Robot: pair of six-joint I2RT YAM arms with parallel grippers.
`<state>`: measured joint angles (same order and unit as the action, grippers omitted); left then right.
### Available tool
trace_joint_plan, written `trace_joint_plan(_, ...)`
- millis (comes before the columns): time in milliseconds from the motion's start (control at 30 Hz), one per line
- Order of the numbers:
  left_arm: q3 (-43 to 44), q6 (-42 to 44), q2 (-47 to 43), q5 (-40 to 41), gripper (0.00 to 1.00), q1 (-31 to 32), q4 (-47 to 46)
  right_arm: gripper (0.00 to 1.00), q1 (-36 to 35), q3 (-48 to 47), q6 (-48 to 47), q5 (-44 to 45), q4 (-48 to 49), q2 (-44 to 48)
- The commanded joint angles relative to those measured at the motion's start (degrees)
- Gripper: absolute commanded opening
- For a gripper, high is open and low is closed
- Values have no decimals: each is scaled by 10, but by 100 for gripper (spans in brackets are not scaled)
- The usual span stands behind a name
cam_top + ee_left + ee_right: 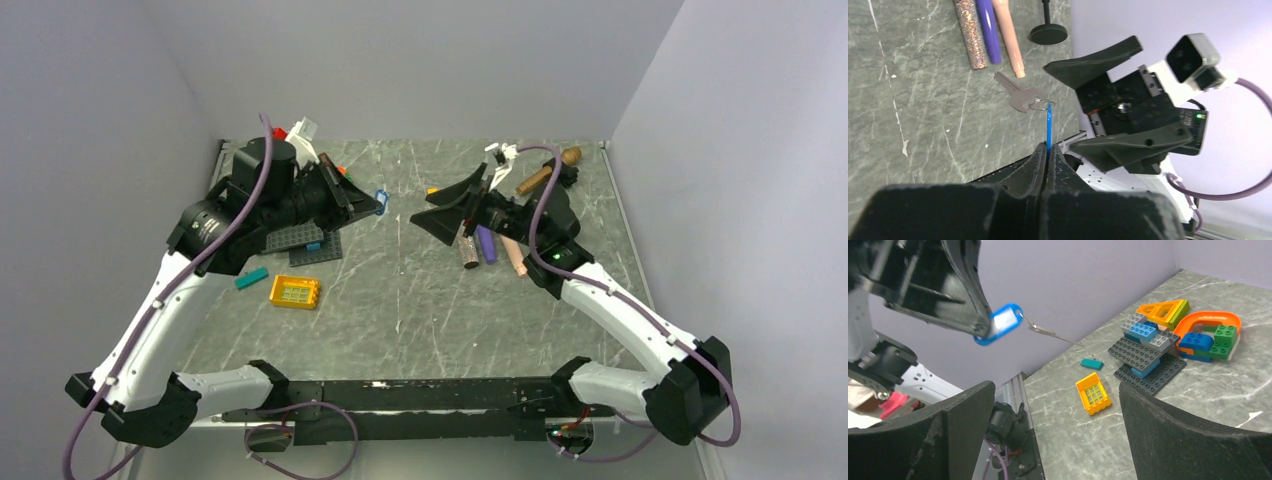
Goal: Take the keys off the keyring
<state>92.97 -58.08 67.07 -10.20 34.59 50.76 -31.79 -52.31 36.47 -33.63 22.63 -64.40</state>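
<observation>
The keyring (998, 322) is a small bright-blue oval tag with a white label, held in the air. It shows edge-on in the left wrist view (1049, 125) and as a blue loop in the top view (381, 198). My left gripper (1048, 147) is shut on its lower end. A small metal ring (1040, 104) at its tip carries a silver key (1018, 95), which hangs free (1048, 332). My right gripper (1057, 390) is open and empty, a short way to the right of the key, facing it (420, 208).
A glitter pen (970, 35), a purple pen (988, 30) and a peach pen (1008, 35) lie under the right arm. Grey baseplates with bricks (1143, 357), an orange window brick (1093, 396), a teal bar (1092, 363) and an orange arch (1208, 325) lie at the left.
</observation>
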Motion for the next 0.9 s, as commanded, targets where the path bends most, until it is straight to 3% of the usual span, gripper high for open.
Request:
trace_joint_plan(0, 36, -27, -17, -2, 0, 2, 18, 96, -35, -33, -68, 27, 87, -22)
trace_joint_plan(467, 48, -26, -41, -4, 0, 2, 18, 89, -92, -115, -70, -5, 136, -133)
trace_joint_plan(700, 71, -23, -37, -8, 0, 2, 30, 78, -103, -131, -66, -21, 150, -159)
trace_joint_plan(867, 67, -25, -40, -8, 0, 2, 31, 75, -108, -145, -57, -31, 162, -173)
